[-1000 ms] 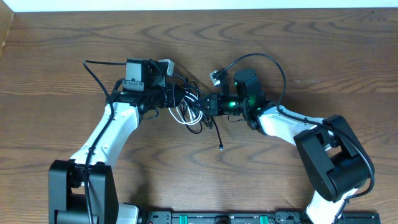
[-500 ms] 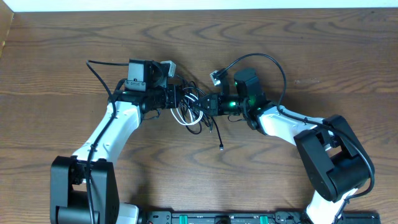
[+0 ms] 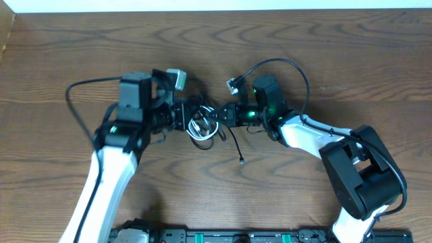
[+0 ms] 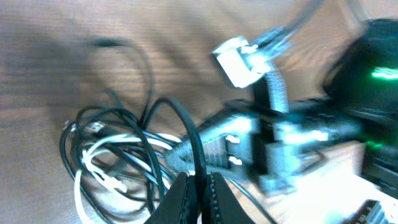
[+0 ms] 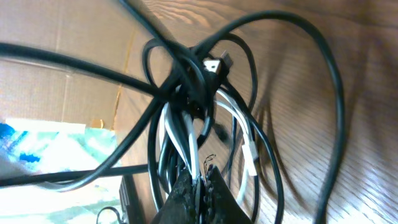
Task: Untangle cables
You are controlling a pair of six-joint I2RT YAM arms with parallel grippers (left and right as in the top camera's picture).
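The cables [image 3: 202, 128] lie in a tangle of thin black loops and one white cord at the table's middle, between my two grippers. My left gripper [image 3: 191, 116] is at the tangle's left side. In the left wrist view the left gripper [image 4: 199, 190] is shut on a black cable [image 4: 186, 130] that arches up from its jaws, with the white cable [image 4: 87, 171] coiled to the left. My right gripper [image 3: 217, 115] is at the tangle's right. In the right wrist view the right gripper [image 5: 200, 183] is shut on the white cable [image 5: 189, 140], with black loops [image 5: 292, 56] around it. One black tail ends in a small plug [image 3: 241, 160].
Thick black cords [image 3: 300, 71] run from the left arm [image 3: 75, 101] and the right arm. The right arm's elbow and base [image 3: 361, 175] stand at the lower right. The table's far edge [image 3: 216, 11] runs along the top.
The left gripper has closed on a black cable, and the left arm has swung left, its cord bowing further outward. The tangle has shifted slightly. The right arm has not moved.
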